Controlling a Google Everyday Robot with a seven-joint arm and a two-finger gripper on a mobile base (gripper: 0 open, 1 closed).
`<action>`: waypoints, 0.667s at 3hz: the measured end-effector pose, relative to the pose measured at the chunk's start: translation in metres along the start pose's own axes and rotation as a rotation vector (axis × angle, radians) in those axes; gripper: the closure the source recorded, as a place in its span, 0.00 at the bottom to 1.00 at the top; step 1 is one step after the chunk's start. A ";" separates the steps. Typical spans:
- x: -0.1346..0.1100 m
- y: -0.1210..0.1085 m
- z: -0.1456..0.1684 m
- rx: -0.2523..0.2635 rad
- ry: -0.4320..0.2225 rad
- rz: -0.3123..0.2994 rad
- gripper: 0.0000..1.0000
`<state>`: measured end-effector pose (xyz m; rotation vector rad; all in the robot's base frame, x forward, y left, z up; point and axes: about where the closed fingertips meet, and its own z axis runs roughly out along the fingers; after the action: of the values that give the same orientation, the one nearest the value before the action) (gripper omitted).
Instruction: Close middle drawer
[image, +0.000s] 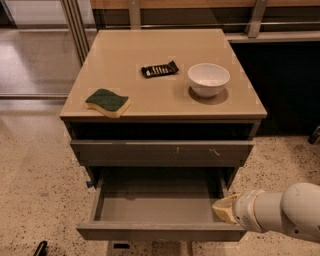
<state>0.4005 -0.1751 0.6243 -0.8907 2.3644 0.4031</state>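
Now | middle drawer (159, 231) open | claw (223, 209) at right corner | sponge (107, 101), bowl (208, 79) above

end effector (224, 209): at middle drawer (160, 231) right corner | arm (292, 212): cut off right

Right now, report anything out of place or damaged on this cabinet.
The middle drawer hangs wide open, its front far out from the cabinet. The drawer above has pale scratches on its front, right of centre. The end effector sits at the open drawer's right front corner.
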 end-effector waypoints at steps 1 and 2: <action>0.000 0.000 0.000 0.000 0.000 0.000 1.00; 0.016 0.008 0.009 -0.008 -0.018 0.004 1.00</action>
<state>0.3890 -0.1725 0.6081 -0.8829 2.3506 0.4212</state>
